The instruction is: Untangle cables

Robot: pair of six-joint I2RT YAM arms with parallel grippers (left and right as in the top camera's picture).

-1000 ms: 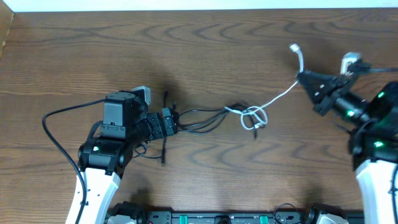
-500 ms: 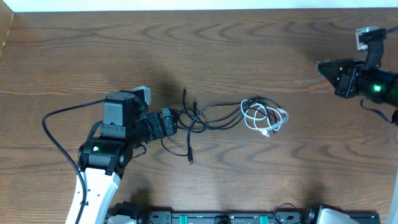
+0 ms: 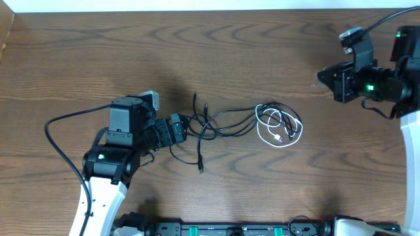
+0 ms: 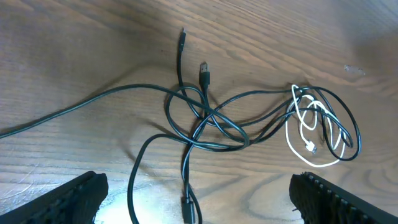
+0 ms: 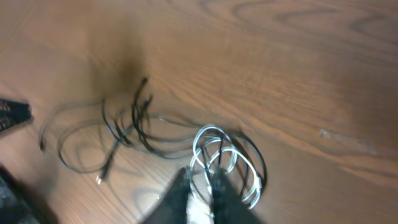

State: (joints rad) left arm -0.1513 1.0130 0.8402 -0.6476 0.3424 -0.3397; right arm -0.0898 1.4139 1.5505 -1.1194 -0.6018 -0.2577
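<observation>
The cables lie in the middle of the wooden table. Thin black cords (image 3: 216, 124) cross in a loose knot, and a white cord (image 3: 287, 131) lies coiled with a black loop at their right end. My left gripper (image 3: 178, 128) is wide open at the left edge of the black cords. In the left wrist view the knot (image 4: 202, 121) and the white coil (image 4: 306, 134) lie ahead of the empty gripper (image 4: 196, 190). My right gripper (image 3: 324, 77) hovers to the upper right, clear of the cords. Its blurred fingers (image 5: 180, 196) stand a narrow gap apart with nothing between them, above the white coil (image 5: 225, 155).
The left arm's thick black cable (image 3: 56, 134) curves over the table at the left. A rail with connectors (image 3: 230, 229) runs along the front edge. The table's far edge (image 3: 197, 10) meets a pale wall.
One second ago the right gripper held the white cord taut. The cord has since dropped into a coil, the black cords slackened and spread, and the right arm swung away. The left arm stayed still.
</observation>
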